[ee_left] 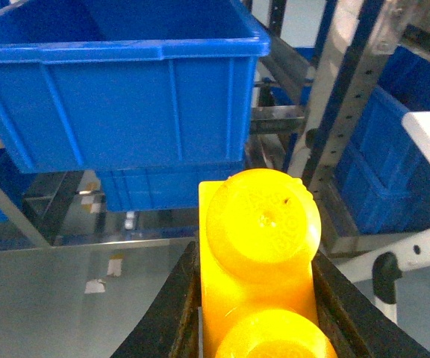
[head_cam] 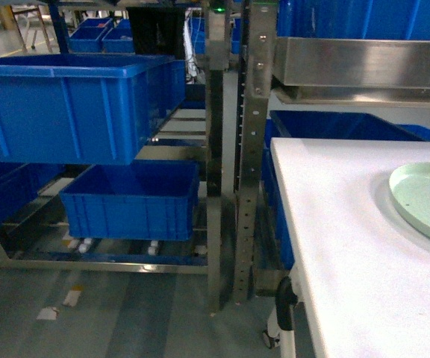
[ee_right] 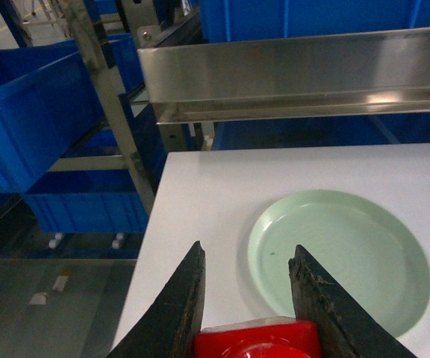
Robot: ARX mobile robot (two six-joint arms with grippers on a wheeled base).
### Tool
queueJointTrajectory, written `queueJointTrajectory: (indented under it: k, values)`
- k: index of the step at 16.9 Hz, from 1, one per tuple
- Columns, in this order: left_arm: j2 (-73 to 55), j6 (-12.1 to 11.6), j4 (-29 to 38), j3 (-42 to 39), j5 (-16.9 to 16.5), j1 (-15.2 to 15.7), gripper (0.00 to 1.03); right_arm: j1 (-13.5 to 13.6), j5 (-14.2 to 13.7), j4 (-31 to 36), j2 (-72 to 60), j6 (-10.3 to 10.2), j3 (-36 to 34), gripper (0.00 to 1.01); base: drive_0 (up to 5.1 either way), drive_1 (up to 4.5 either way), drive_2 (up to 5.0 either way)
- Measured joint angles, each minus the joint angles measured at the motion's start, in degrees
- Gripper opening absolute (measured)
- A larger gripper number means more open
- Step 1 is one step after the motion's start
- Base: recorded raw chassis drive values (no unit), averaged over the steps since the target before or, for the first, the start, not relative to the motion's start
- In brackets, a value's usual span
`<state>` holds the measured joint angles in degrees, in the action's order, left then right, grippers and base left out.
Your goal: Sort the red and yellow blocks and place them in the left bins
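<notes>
In the left wrist view a yellow block [ee_left: 260, 253] with two round studs sits clamped between the black fingers [ee_left: 178, 313] of my left gripper [ee_left: 256, 298], above the grey floor. Ahead of it stands a large blue bin [ee_left: 118, 89] on the rack, with a lower blue bin [ee_left: 163, 186] under it. In the right wrist view my right gripper [ee_right: 248, 287] holds a red block [ee_right: 258, 339] deep between its fingers, above the white table [ee_right: 200, 186] beside a pale green plate [ee_right: 342, 257]. Neither gripper shows in the head view.
A steel rack upright [head_cam: 248, 149] stands between the blue bins [head_cam: 73, 104] [head_cam: 133, 198] and the white table [head_cam: 349, 253]. A steel shelf [ee_right: 297, 71] with more blue bins runs behind the table. The green plate [head_cam: 428, 201] lies at the table's right. The table's caster [head_cam: 282, 298] is near the floor.
</notes>
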<state>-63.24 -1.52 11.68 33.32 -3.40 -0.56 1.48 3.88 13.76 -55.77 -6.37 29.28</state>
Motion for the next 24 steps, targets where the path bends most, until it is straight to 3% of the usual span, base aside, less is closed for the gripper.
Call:
queueJointTrajectory:
  k: [24]
  values:
    - [0.00,0.00,-0.09,0.00,0.13,0.04,0.29,0.00,-0.02,-0.24,-0.04,0.00,0.00,0.28,-5.0,2.46,2.5]
